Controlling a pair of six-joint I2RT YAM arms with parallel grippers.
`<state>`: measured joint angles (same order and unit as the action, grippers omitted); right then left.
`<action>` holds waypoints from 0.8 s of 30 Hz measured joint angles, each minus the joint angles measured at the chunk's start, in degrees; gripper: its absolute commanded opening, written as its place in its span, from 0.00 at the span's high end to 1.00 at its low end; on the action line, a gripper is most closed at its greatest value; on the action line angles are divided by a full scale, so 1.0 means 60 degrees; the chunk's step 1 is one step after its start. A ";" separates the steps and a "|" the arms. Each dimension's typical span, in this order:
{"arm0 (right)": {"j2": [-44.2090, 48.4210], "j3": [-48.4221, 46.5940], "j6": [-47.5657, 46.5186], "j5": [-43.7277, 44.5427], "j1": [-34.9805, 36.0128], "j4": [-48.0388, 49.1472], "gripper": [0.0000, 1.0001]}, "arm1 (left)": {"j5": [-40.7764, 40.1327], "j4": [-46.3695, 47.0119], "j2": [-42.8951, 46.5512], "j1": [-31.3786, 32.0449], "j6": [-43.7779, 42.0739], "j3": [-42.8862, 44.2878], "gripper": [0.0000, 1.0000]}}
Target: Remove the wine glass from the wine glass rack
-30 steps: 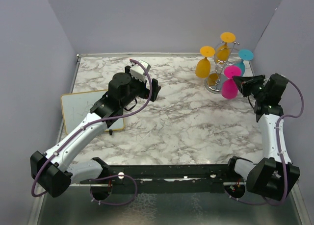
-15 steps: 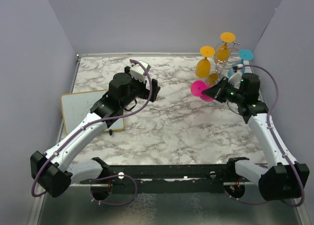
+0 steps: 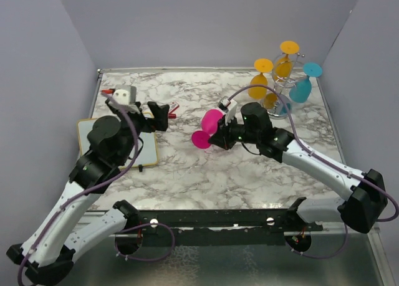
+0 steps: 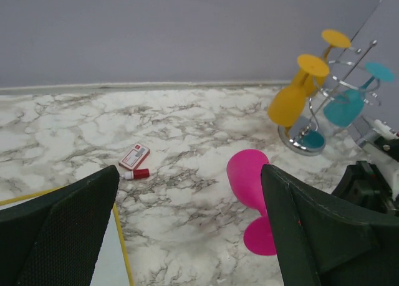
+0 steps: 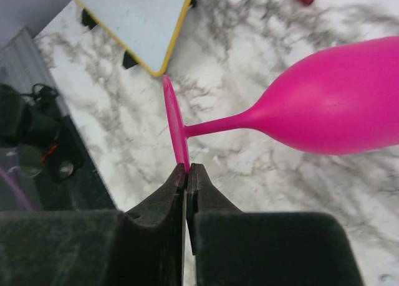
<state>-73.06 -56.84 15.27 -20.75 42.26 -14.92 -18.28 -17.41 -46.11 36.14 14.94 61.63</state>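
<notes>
The pink wine glass [image 3: 209,123] hangs on its side over the middle of the table, well apart from the wine glass rack [image 3: 282,86]. My right gripper [image 3: 215,139] is shut on the rim of its round foot, seen edge-on in the right wrist view [image 5: 187,168], with the bowl [image 5: 333,111] reaching to the right. The silver wire rack stands at the back right with yellow glasses [image 3: 258,85] and a teal glass [image 3: 300,90] hanging on it. My left gripper [image 3: 164,114] is open and empty, left of the pink glass [image 4: 249,177]. The rack also shows in the left wrist view [image 4: 349,65].
A white board with a yellow rim [image 3: 100,139] lies at the left edge, also in the right wrist view [image 5: 134,18]. A small red-and-white card and a red cap [image 4: 134,156] lie on the marble between the board and the glass. Grey walls close three sides.
My right arm has swung left, carrying the pink glass from beside the rack to the table's middle. My left arm has drawn back to the left, its gripper now facing the back wall.
</notes>
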 measured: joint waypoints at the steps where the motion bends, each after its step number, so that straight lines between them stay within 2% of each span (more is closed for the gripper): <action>1: 0.0011 -0.0066 -0.0346 0.0200 0.0033 0.0120 0.99 | -0.0058 -0.0182 0.0317 0.0000 0.0160 0.0062 0.01; 6: 0.0597 0.0441 -0.2911 0.0845 0.0266 0.1362 0.99 | -0.0080 -0.0616 0.1086 0.0000 0.0823 0.0412 0.01; 12: 0.2922 0.1424 -0.6404 0.0095 0.0696 0.2193 0.99 | 0.0120 -0.1217 0.0474 -0.0004 0.1282 0.0586 0.01; 18: 0.4309 0.2291 -0.9701 -0.0186 0.1133 0.2266 0.99 | 0.1217 -0.1694 -0.0277 0.0000 0.1723 0.1071 0.01; 24: 0.4586 0.3395 -1.1766 0.1096 0.2667 0.2200 0.99 | 0.2798 -0.1902 -0.0801 -0.0004 0.2000 0.2422 0.01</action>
<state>-45.54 -36.47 -55.33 -14.17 58.26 -1.72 -1.50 -28.82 -50.92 36.12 26.94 76.16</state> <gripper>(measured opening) 0.022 0.992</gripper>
